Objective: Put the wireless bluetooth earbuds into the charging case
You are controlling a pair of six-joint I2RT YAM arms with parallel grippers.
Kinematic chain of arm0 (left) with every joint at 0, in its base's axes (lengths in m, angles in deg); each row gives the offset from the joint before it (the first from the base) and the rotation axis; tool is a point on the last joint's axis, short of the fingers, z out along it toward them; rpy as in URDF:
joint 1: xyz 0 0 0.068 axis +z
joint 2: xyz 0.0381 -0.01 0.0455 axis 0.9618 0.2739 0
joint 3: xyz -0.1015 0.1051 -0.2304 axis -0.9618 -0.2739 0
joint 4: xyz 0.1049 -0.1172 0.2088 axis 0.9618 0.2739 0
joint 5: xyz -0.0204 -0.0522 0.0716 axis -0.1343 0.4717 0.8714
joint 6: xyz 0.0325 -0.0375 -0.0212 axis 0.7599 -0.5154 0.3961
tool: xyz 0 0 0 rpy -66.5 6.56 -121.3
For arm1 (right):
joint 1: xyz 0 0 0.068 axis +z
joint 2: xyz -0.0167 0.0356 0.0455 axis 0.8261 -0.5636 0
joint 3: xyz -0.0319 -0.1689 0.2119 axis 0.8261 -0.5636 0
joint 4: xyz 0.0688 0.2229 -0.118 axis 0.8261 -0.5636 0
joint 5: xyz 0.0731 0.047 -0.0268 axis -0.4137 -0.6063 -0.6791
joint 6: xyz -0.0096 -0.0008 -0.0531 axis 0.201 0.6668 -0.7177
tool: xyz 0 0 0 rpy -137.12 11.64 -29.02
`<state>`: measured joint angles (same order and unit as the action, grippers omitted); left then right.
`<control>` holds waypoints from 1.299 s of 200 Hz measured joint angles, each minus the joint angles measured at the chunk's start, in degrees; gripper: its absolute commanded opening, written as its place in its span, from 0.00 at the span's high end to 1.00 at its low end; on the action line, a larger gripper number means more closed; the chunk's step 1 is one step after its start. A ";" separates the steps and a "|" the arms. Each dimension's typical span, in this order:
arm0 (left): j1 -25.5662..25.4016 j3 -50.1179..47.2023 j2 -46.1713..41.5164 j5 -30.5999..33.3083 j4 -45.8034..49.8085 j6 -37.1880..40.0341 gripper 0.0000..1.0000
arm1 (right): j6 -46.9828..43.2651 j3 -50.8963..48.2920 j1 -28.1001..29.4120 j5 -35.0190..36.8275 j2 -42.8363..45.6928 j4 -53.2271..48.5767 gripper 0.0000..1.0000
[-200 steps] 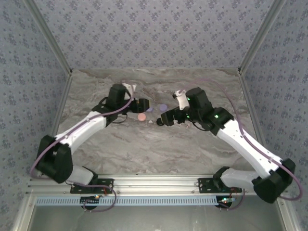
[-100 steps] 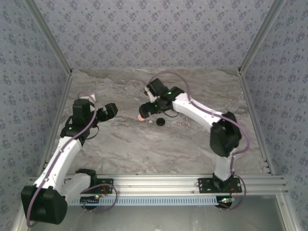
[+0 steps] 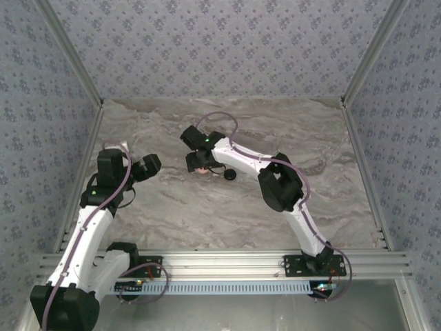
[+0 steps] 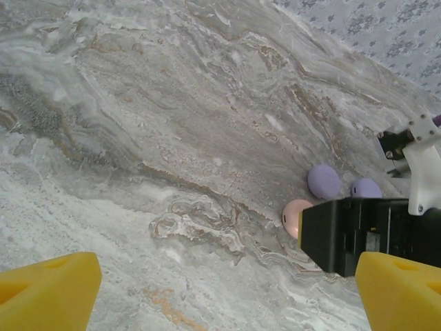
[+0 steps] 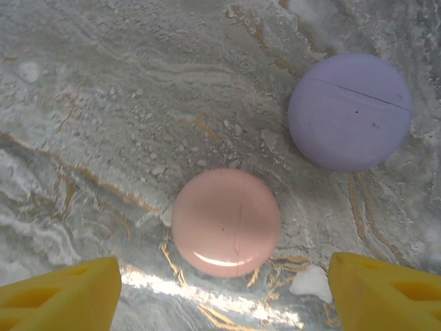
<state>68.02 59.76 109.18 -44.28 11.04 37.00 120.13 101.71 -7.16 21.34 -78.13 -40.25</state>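
Now that the right arm (image 3: 241,157) has swung further left, leaving the right gripper (image 5: 222,293) spread wide over the closed pink charging case (image 5: 226,222) on the table (image 5: 103,103), centre the jaws around it, clear of the purple case (image 5: 350,112); the left gripper (image 4: 224,293) stands even wider.

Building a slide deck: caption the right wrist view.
Open right gripper over round pink case, purple case beside it.

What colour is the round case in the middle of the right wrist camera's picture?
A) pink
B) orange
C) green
A: the pink round case lies closed on the marble at the centre of that view, with a purple round case up to its right.
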 measured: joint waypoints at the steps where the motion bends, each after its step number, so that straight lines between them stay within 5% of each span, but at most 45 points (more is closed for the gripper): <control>1: 0.00 -0.02 0.00 0.00 0.02 -0.02 0.05 | 0.13 0.13 0.00 0.04 -0.15 -0.02 0.21; 192: 0.52 -1.14 0.02 -1.53 1.11 0.52 0.03 | 0.90 9.42 0.76 3.39 -9.57 -5.46 0.53; 260: 0.85 -1.20 -1.03 -6.51 0.20 1.53 0.07 | -11.91 -14.34 2.12 3.26 8.96 8.94 0.54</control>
<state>68.87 58.55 108.15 -50.79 11.24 38.53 108.22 87.37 -5.04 24.60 -69.17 -31.31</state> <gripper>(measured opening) 0.944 0.481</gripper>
